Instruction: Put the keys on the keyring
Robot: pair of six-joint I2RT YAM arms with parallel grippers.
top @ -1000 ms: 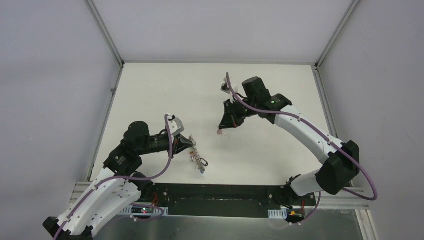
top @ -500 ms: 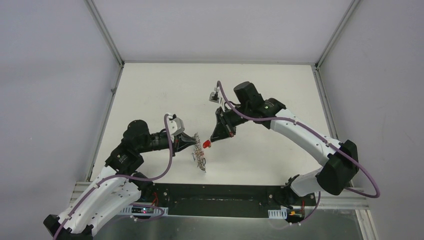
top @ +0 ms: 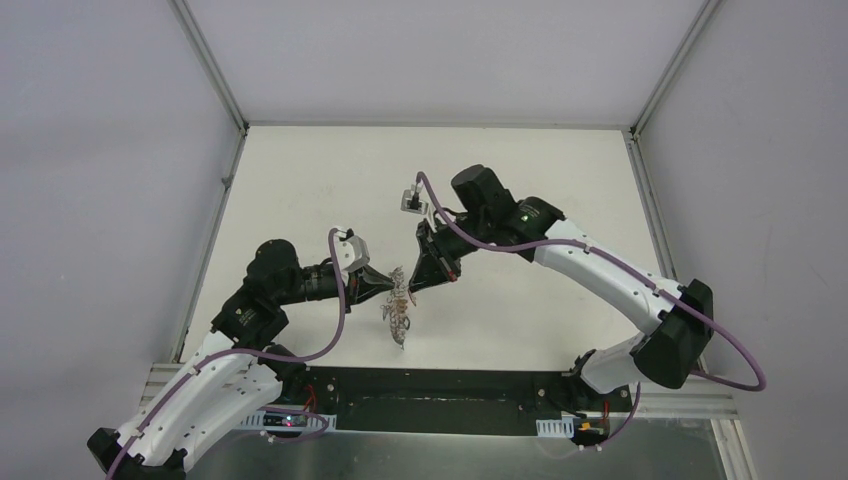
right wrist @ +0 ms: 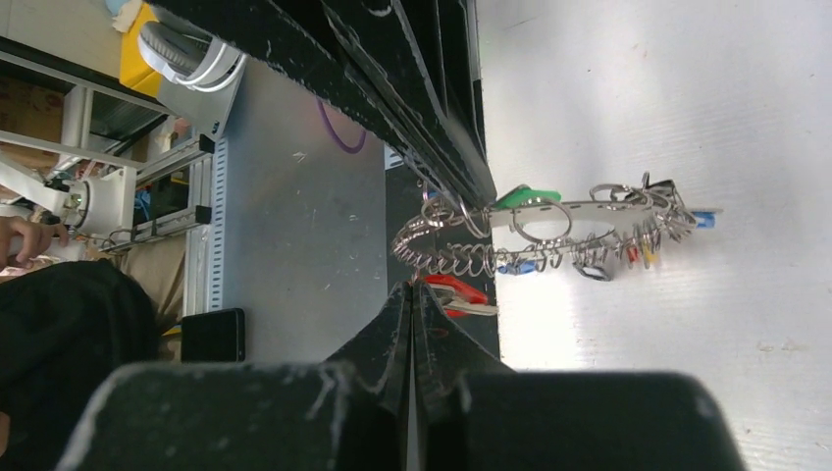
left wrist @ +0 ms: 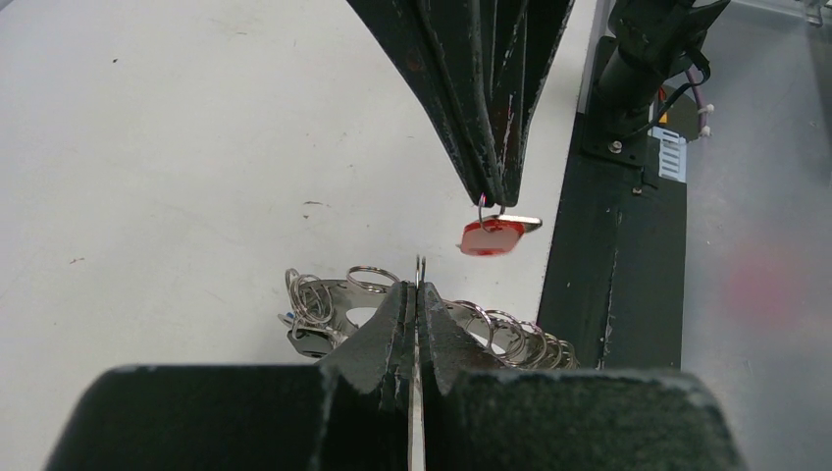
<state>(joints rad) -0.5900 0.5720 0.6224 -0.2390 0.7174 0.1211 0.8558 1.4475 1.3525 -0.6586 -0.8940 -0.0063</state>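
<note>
Keyring clamped in left jaws; right arm bent inward, jaws pinching red-tagged key just beside.

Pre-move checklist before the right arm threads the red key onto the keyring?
1. Left gripper shut on the keyring: ok.
2. Right gripper shut on the small loop of the red key: ok.
3. Red key apart from the keyring, nothing snagged: ok; the left wrist view shows a gap.
4. Red key hanging free below the right gripper, tag in plain sight: ok.
5. A free wire loop on the keyring lined up with the key's loop: cannot tell.
6. Keyring lifted clear of the table: ok.
</note>
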